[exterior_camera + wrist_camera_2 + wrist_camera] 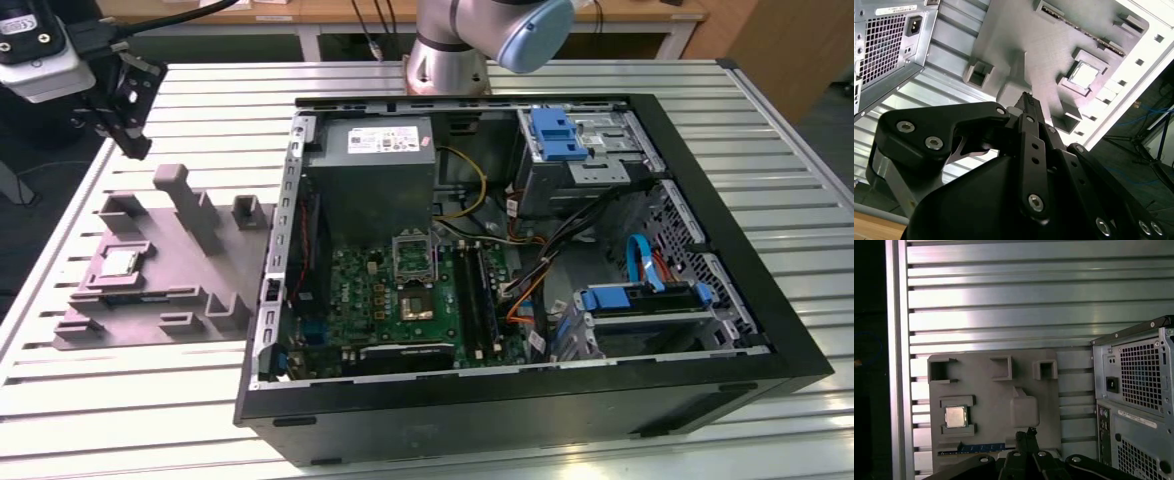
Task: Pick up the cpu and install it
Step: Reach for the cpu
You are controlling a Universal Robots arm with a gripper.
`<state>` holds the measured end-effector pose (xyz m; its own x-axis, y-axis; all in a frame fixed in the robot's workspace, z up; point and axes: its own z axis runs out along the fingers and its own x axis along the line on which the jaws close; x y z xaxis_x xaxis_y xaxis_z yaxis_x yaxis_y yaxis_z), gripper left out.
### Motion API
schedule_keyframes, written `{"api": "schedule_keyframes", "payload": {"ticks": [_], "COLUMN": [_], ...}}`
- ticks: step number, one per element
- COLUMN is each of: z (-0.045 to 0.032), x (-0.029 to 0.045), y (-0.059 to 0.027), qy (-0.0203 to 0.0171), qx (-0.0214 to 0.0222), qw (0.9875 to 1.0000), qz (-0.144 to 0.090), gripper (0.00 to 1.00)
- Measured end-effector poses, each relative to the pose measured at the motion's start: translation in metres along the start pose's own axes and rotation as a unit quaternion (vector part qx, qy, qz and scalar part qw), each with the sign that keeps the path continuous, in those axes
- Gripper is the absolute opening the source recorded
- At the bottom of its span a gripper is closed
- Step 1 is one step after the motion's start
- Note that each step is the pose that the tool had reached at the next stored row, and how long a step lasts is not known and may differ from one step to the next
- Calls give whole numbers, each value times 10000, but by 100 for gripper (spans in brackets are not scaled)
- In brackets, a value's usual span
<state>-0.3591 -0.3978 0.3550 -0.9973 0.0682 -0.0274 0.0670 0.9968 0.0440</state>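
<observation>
Black linkage of the gripper (1026, 102) closest to lens in both wrist views. Fingers (1030, 135) pressed together, nothing between them. Hangs well above the grey plastic tray (1019, 35), lined up nearer the tray's middle hump (1024, 410) than the chip. In the exterior view, hovers over the tray's far edge at that view's left.

Task part, the cpu (955, 416): lies flat in its square recess on the tray, silver top up, low raised blocks (956, 401) touching or just beside two of its edges. Not yet picked.

Further out: open computer case (798, 345) on the slatted aluminium table (134, 400), just beside the tray. Inside, green motherboard (387, 295) with socket (418, 303) near its middle, power supply (380, 150) behind it, cables (574, 240) toward the exterior view's right.

Risks, as judgement only:
- Closed fingers meeting the chip top: would scratch it or push it askew in the recess.
- Blocks tight against the chip edges: little room for fingertips. Off-centre approach likely lands on a block and tilts the chip.
- Thin flat part, very little edge to grip: could slip or rotate in the grasp.
- Tall posts (180, 195) on the tray near the chip: wide linkage could clip one.
- At the socket: tilt or wrong rotation could damage contacts. The socket frame stands open. Case wall and cables crowd the way in.
</observation>
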Motion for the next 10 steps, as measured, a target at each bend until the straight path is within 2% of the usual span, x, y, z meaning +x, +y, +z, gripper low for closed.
{"api": "schedule_keyframes", "payload": {"ticks": [10], "z": [-1], "x": [49], "y": [-3], "qy": [0], "qx": [0], "qw": [10000], "qz": [0], "gripper": [11]}}
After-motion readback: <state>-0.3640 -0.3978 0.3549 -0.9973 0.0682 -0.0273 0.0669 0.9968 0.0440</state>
